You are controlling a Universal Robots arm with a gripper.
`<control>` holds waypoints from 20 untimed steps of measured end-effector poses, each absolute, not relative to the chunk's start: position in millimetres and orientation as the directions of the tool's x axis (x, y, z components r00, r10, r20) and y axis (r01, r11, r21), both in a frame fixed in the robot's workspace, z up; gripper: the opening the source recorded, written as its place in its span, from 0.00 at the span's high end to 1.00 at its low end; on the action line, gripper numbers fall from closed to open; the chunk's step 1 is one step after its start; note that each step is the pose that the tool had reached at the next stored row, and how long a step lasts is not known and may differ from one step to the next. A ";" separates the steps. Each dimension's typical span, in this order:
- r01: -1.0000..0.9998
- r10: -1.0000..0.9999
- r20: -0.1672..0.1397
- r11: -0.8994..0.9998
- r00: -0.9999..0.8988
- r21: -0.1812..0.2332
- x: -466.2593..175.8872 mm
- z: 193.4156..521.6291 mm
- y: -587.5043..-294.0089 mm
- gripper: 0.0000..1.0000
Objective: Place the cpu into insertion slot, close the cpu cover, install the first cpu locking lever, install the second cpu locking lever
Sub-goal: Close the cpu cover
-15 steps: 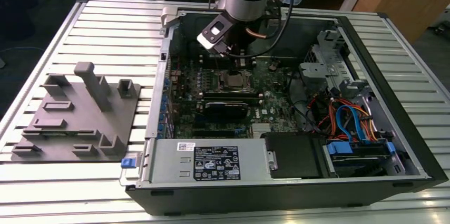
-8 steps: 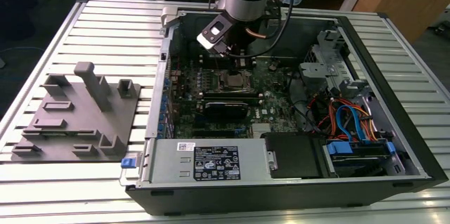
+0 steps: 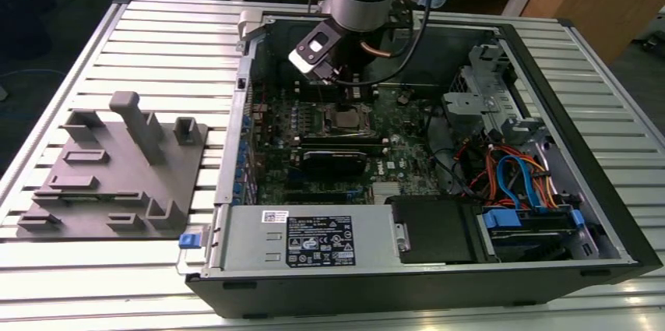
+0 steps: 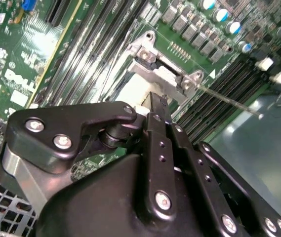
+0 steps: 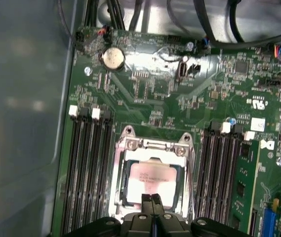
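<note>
Your fingers (image 5: 147,203) are pinched together, holding nothing, over the edge of the cpu (image 5: 152,177), which sits beneath the closed cpu cover (image 5: 152,144); whether they touch is unclear.

Exterior view: set high and well back, angled down, with the open computer case (image 3: 416,292) at centre-right of the frame.
First wrist view: aimed straight down, close above the cpu cover (image 5: 152,145).
Second wrist view: tilted obliquely past the gripper (image 4: 160,103), nearer still.
Shared: cpu cover and flanking memory slots (image 5: 86,168), seen in both wrist views.
</note>
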State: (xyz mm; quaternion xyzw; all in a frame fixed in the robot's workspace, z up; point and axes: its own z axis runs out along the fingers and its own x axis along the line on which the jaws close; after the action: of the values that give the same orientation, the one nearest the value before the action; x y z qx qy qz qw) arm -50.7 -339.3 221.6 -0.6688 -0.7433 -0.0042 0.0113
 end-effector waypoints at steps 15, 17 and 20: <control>0.993 0.992 0.023 0.121 -0.121 -0.009 -62.4 207.5 -339.5 0.90; 0.993 0.992 0.024 0.122 -0.121 -0.010 -62.6 205.6 -339.5 0.90; 0.993 0.992 0.024 0.122 -0.121 -0.011 -62.7 203.3 -339.5 0.90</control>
State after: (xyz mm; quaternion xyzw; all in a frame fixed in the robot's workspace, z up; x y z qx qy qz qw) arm -62.7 -339.5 203.3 -0.6627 -0.7487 -0.0036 0.0127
